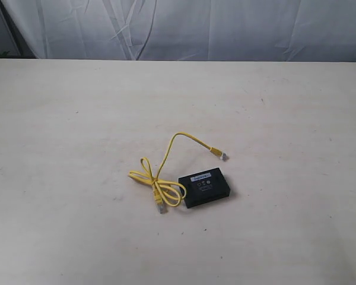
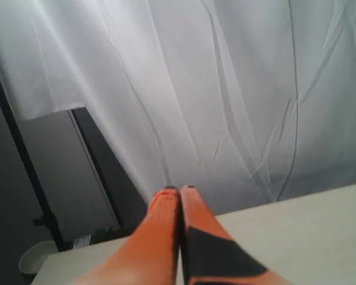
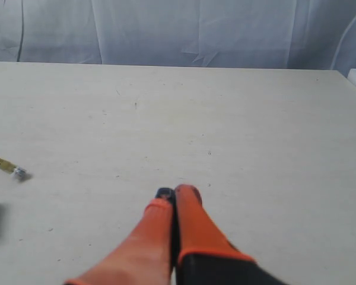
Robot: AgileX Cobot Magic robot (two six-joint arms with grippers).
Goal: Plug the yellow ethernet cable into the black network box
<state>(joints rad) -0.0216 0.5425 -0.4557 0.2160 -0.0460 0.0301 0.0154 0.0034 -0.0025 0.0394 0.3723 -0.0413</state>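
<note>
- On the pale table [image 1: 77,119], exterior view: the yellow ethernet cable [image 1: 160,178] lies looped, touching the black network box [image 1: 206,186]; both plugs lie free.
- Left wrist view: the left gripper [image 2: 179,190], clenched and empty, faces a white curtain [image 2: 225,89].
- Right wrist view: the right gripper [image 3: 177,192], clenched and empty, above the table; one cable plug [image 3: 18,173] lies apart.

Yellow ethernet cable [image 1: 166,172] looped just beside black network box [image 1: 206,187] on pale table [image 1: 65,119].
</note>
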